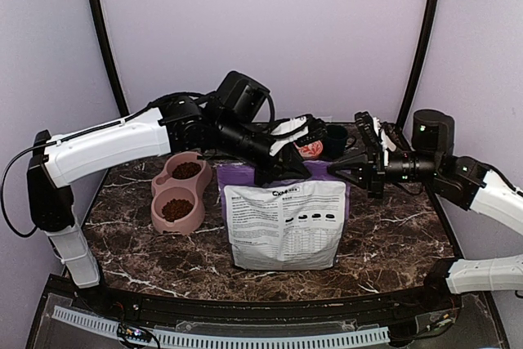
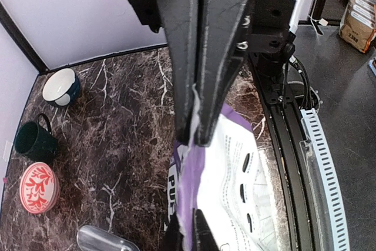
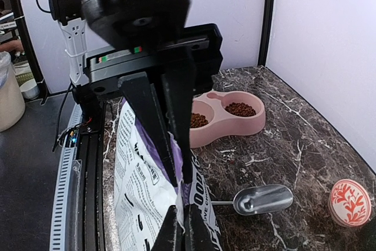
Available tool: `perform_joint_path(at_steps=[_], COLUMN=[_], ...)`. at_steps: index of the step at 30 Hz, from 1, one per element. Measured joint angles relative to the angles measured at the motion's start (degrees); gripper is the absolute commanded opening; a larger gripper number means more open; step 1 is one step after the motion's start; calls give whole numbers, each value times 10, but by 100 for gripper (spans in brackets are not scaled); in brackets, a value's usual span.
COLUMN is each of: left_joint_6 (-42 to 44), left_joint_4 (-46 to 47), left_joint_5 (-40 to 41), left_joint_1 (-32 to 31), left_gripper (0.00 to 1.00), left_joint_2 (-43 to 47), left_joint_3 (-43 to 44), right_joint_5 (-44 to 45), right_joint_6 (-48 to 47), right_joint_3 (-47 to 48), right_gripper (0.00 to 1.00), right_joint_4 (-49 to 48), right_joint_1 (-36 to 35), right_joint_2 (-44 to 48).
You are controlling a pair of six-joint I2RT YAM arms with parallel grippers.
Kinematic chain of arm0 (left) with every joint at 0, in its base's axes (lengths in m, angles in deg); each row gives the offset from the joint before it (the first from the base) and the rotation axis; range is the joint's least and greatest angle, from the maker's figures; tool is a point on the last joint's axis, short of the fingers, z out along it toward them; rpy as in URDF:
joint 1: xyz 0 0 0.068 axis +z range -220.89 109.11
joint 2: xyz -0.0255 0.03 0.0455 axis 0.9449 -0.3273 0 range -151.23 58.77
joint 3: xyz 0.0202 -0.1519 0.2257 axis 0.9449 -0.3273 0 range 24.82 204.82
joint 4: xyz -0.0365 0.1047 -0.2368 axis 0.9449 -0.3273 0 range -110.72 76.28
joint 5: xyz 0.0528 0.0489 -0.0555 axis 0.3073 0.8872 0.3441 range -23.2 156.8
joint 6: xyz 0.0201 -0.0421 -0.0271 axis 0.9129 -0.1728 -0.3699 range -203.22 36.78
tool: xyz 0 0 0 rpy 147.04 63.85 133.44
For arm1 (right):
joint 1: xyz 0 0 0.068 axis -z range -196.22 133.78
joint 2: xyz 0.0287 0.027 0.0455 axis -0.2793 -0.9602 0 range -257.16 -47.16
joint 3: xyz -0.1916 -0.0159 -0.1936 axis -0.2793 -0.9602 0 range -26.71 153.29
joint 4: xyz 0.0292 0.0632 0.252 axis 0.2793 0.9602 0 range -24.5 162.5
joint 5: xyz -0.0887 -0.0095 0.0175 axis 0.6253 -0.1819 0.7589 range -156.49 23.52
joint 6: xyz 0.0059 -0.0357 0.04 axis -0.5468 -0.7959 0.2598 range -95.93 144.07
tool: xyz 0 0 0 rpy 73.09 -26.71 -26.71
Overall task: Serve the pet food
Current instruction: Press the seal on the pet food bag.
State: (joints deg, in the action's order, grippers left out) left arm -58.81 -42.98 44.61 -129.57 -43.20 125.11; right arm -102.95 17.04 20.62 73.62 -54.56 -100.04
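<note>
Pale lilac walls (image 1: 270, 30), black corner posts (image 1: 100, 30), dark marble-patterned table (image 1: 392, 243) veined white, even light

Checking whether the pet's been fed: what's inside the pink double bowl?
Both compartments of the pink double bowl hold reddish-brown kibble. The kibble hides the bottom beneath it, so how deep it lies cannot be seen.

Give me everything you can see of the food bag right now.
The bag stands upright on the marble table, just right of the pink double bowl and apart from it. It looks like a flat pouch of flexible film, with a white face printed in black text and tables and purple along the top and back. The left pincer is clamped on its top edge, and the right pincer appears to pinch the same edge further along.
</note>
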Motion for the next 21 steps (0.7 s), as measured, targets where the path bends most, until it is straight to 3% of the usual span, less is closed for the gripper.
perform_joint_path(at_steps=[7, 10, 13, 18, 21], left_joint_6=[5, 4, 1, -5, -6], left_joint_4=[7, 9, 6, 6, 6], left_joint_5=[-10, -13, -12, -16, -18], left_joint_1=[-3, -3, 0, 2, 2], left_gripper=[0, 0, 0, 0, 0], left_joint_2=[9, 9, 12, 12, 12], left_joint_3=[-14, -15, -18, -19, -19], right_joint_5=[-2, 0, 8, 14, 13], right_joint_6=[-4, -1, -5, -1, -1], right_joint_3=[-9, -9, -9, -5, 3], right_gripper=[2, 34, 47, 49, 40], right_joint_4=[0, 1, -1, -6, -6], right_joint_1=[-5, -6, -2, 0, 0], right_joint_2=[10, 11, 19, 5, -25])
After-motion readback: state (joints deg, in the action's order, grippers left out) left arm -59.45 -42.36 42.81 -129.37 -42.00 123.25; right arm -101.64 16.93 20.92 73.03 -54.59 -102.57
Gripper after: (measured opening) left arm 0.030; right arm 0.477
